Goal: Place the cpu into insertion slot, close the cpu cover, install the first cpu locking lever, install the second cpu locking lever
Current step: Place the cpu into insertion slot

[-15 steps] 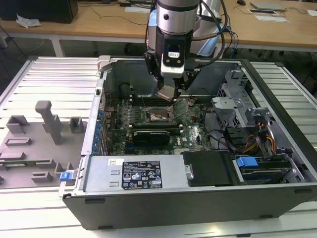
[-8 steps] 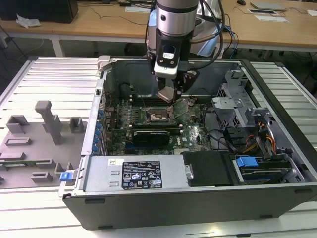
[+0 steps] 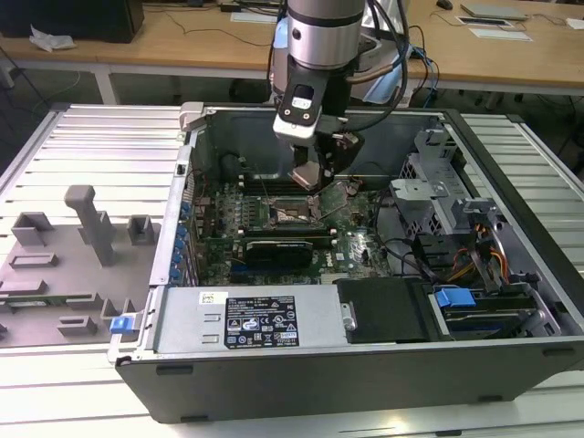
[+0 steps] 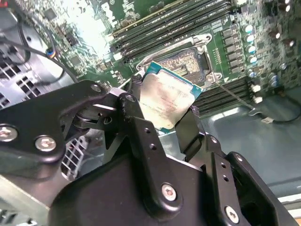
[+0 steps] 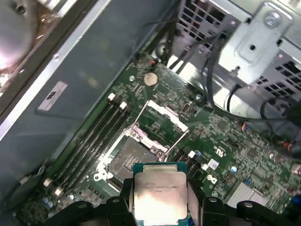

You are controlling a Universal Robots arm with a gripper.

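Gripper (image 4: 164, 107): black linked fingers (image 4: 136, 94) closed on two opposite edges of the cpu (image 4: 167, 101), wide span, chip gripped flat side out. In the first wrist view the cpu (image 5: 160, 195) shows a pale, dull metal lid on a green substrate rim, square, between the finger pads of the gripper (image 5: 160, 200).

Arm (image 3: 319, 36): silver-and-black wrist pointed down into the open computer case (image 3: 274, 388), gripper (image 3: 315, 173) hanging above the motherboard.

The cpu is held clear of the board, near the insertion slot (image 5: 128, 162), not seated. Slot: dark square frame, glinting pin field, exposed. The cpu cover (image 5: 164, 110), a thin silver frame, stands swung open on the slot's far side, with thin wire levers (image 5: 178, 140) raised beside it.

Surroundings: long black memory slots (image 5: 101, 132) flank the slot; a black graphics card (image 3: 283, 248) lies beyond the memory slots on one side. Loose black cables (image 5: 211, 70) cross the board beyond. Grey moulded fixtures (image 3: 64, 265) sit on the slatted table at the exterior view's left.
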